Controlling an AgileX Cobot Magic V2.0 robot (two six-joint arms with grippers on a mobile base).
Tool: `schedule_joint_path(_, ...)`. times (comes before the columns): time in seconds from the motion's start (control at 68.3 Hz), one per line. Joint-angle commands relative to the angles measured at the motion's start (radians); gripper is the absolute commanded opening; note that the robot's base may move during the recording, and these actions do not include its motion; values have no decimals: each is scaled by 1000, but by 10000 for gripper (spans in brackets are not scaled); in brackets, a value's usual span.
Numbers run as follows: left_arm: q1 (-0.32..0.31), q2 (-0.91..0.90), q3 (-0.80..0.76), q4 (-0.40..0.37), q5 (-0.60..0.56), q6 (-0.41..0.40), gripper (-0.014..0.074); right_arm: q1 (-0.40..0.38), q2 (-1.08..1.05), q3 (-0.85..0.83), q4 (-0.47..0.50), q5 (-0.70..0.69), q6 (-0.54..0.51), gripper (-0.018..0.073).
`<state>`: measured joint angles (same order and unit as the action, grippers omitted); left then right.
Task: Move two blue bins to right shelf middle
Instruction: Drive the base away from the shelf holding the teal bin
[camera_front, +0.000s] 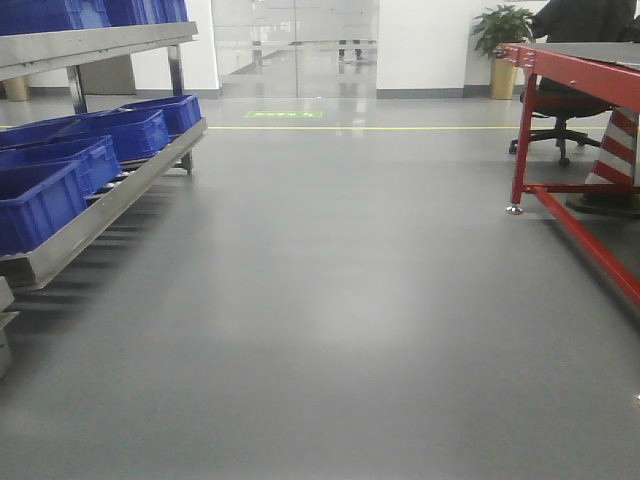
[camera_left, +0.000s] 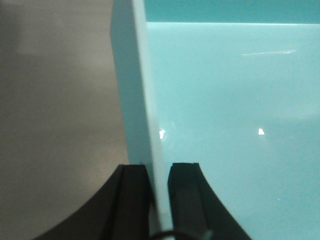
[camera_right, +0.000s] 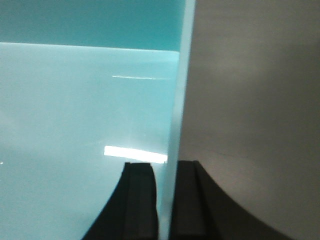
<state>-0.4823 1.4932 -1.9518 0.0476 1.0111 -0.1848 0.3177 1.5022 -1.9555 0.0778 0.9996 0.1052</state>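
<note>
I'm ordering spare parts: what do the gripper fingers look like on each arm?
Both the left gripper and right gripper have two matte black fingers, straight on the inner side, curving outward toward the base. A thin dark cable loops low between the left pair.

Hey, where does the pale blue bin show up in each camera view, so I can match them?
Front view: not in it; only dark blue bins on the rack.
Left wrist: the pale blue bin fills the right side, its wall clamped by the left gripper.
Right wrist: the bin fills the left side, its wall clamped by the right gripper.
Shared landmark: the grey floor, in all three.
</note>
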Motion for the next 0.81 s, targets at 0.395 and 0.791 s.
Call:
schedule_joint_path(0.395,0,-20,-15,-17,-43,16,-111,-5,-7,-8,-15,-44,-9,-153)
schedule_joint_path(0.791,0,-20,-15,-17,-43,16,-111,-5,-7,-8,-15,-44,-9,-153)
